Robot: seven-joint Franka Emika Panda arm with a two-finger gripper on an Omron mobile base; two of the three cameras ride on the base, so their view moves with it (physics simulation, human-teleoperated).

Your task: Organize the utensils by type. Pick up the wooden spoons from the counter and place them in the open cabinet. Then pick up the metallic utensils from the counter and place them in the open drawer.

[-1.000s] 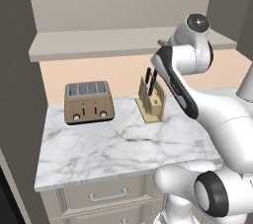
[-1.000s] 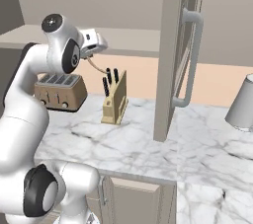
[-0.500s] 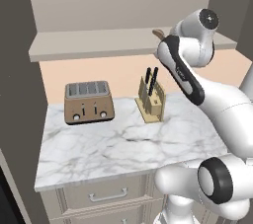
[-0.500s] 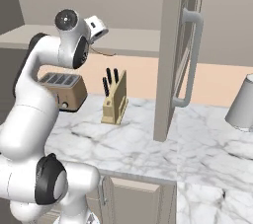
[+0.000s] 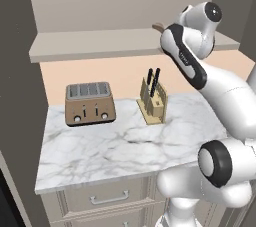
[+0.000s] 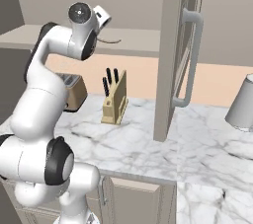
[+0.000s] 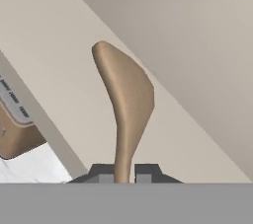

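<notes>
Carrying a wooden spoon [image 7: 126,99] up to the open cabinet [image 5: 125,43]: first half of the task in hand, by my reading. The gripper [image 7: 125,174] is clamped narrow on the spoon's handle, bowl end pointing ahead over the pale shelf board. In the left base view the spoon's tip peeks out beside the white forearm at shelf height; in the right base view its thin handle trails out from the hand above the shelf.

Next move, as I judge it: reach a little deeper so the spoon lies over the shelf, lower it, then let go. Risk: released too near the lip, it could tip off onto the counter [image 5: 125,146].

Surface, left to right: brown four-slot toaster [image 5: 90,103], then wooden knife block [image 5: 152,103] with dark handles, both on white grey-veined marble. Further right, the cabinet door [image 6: 173,55] hangs open with a long silver bar handle [image 6: 190,60]; a grey rounded appliance [image 6: 242,104] stands at the far right. Peach wall behind, taupe drawer fronts below.
</notes>
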